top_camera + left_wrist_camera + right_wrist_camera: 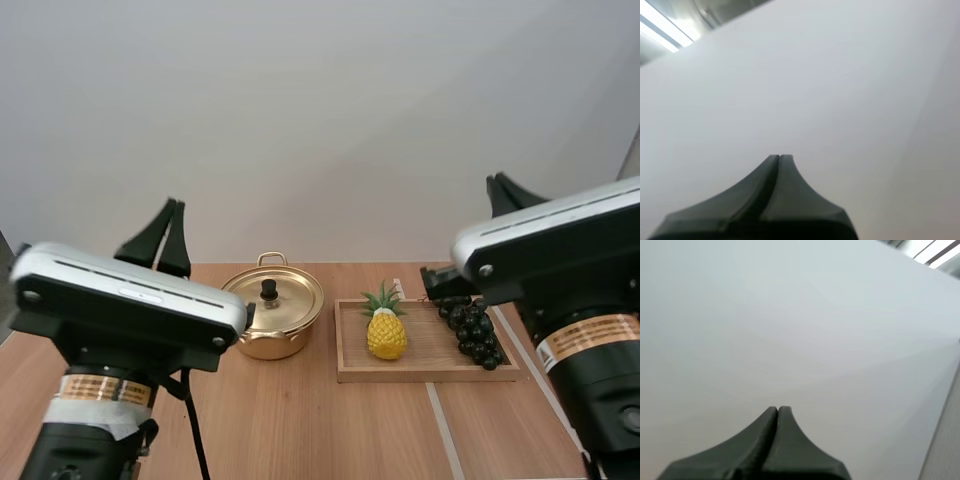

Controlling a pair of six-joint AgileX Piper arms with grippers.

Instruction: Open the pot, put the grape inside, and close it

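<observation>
Clenched and empty, left gripper (780, 156) and right gripper (778, 408); grapes (474, 333) on tray (425, 350) beside pot (272, 318).

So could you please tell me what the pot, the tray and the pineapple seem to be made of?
The pot looks like thin metal with a shiny gold finish: it reflects light. The tray looks like pale wood, matte, with visible grain. The pineapple seems plastic, an even glossy yellow, though that is a guess.
</observation>
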